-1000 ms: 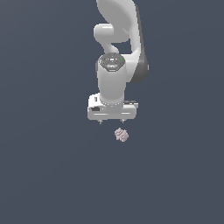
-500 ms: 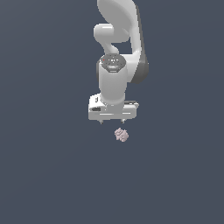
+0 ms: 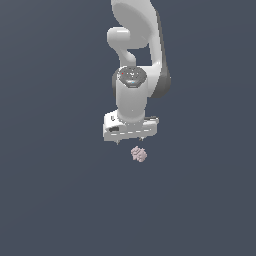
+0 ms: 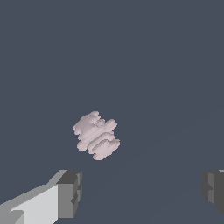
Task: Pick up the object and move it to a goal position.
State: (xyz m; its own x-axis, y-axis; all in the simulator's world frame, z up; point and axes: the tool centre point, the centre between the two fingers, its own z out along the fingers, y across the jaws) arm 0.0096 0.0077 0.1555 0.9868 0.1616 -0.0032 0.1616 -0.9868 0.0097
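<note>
- White Panda arm (image 3: 137, 45) comes down from the top of the exterior view, wrist pointing at the floor.
- Gripper (image 3: 131, 142) hangs over the plain dark grey-blue floor (image 3: 50, 200); only short finger stubs show under the white hand body.
- Wrist view: two dark grey fingertips (image 4: 70, 192), set wide apart, nothing between them. Gripper is spread, holds nothing.
- Object (image 3: 139, 154): small lumpy pale pink-grey clump, ridged surface, lies on the floor.
- Exterior view: the object sits just below the gripper, slightly toward the exterior view's right of its middle; can't tell if there's a gap.
- Wrist view: object (image 4: 96, 135) is clear of both fingertips, nearer the one with the white finger body (image 4: 35, 203) than the other.
- Much smaller than the gripper body.
- No contact between fingers and object.
</note>
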